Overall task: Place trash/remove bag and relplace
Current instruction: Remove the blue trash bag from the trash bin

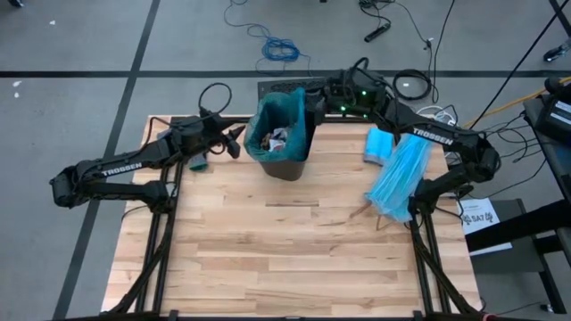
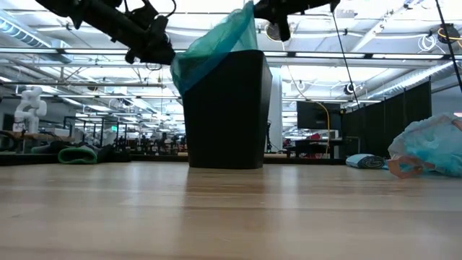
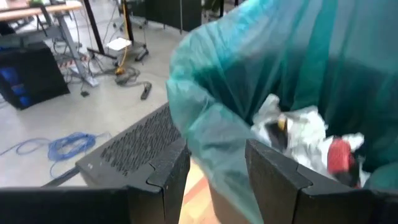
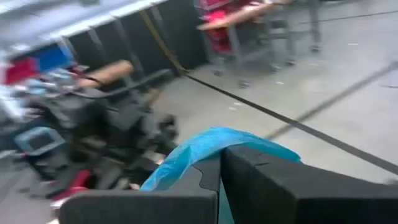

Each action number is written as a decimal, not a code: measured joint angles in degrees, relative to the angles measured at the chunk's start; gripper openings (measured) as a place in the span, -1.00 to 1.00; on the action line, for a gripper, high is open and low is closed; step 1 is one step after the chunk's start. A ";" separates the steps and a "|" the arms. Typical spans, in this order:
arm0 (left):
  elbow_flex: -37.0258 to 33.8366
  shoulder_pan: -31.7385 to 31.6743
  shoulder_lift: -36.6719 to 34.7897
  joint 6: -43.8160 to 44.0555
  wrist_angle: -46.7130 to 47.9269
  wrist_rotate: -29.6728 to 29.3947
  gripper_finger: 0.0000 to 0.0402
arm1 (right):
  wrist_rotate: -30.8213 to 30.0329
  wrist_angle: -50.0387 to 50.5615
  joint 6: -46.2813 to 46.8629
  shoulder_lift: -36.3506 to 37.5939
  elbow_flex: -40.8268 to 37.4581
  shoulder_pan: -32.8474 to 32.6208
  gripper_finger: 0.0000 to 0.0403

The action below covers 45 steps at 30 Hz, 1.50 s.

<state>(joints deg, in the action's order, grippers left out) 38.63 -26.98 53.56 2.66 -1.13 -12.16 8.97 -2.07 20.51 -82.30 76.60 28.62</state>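
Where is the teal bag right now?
In the high view, the bag lines the black bin at the table's far edge, between both claws.

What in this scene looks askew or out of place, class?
The bag is askew in the black bin: the right gripper pinches its rim up at one corner. A pale blue plastic bag also lies loose on the table.

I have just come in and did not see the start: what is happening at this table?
A two-armed robot is taking the liner out of a black bin. The right gripper is shut on the far edge of the teal bag, which holds trash. The left gripper stands open at the bag's left rim. A pale blue bag lies on the table, at the right.
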 joint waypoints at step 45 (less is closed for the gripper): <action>-0.02 -5.95 4.44 13.04 11.11 -0.41 -0.19 | -0.59 -18.44 4.33 4.07 0.01 -1.24 -1.00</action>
<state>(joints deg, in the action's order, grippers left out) 38.61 -32.94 58.00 15.69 9.99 -12.57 8.38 -20.50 24.84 -78.24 76.62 27.38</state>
